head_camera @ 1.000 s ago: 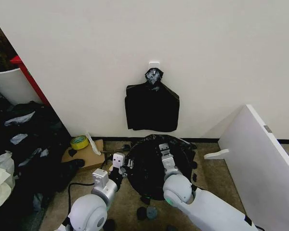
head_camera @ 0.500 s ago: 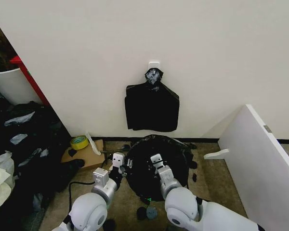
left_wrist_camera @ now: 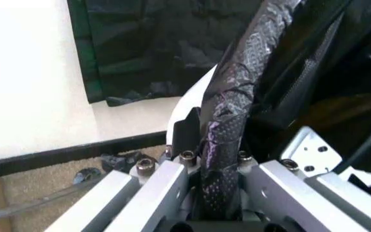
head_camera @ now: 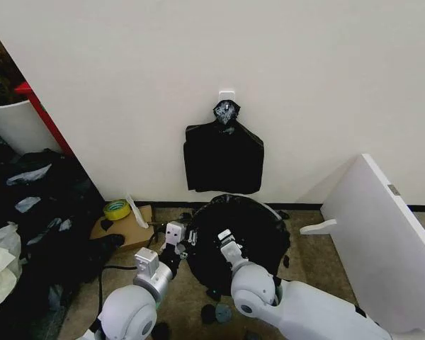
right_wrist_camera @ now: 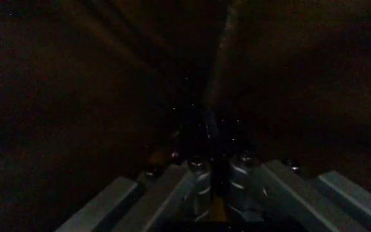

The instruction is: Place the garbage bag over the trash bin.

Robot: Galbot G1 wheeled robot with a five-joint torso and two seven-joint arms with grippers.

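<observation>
The left gripper [left_wrist_camera: 219, 193] pinches a twisted rope of the garbage bag [head_camera: 235, 225] between its fingers [left_wrist_camera: 172, 183], at the bin's left-hand rim, where a sliver of white edge shows beside the gathered plastic in the left wrist view. The right gripper [head_camera: 225, 239] reaches down into the dark, bag-lined mouth of the trash bin [head_camera: 270, 208]; its wrist camera looks along the fingers [right_wrist_camera: 195, 186], which sit close together in the gloom with something thin and glinting between them, but whether they grip film cannot be told. The bin stands on the carpet at the foot of the wall, between a cardboard box [head_camera: 124, 228] with a roll of yellow tape [head_camera: 117, 209] and a leaning white board [head_camera: 382, 241], and directly below a flat bunch of spare black bags [head_camera: 223, 156] hung from a wall hook. From the head camera the bag drapes over nearly the whole opening, a short arc of white rim left bare on the far right side. The job looks to be in its closing stage: seating the liner and folding its edge over the rim. The next move likely calls for drawing the gathered edge outward and down over the lip without tearing the thin film, and pressing the slack inside.
</observation>
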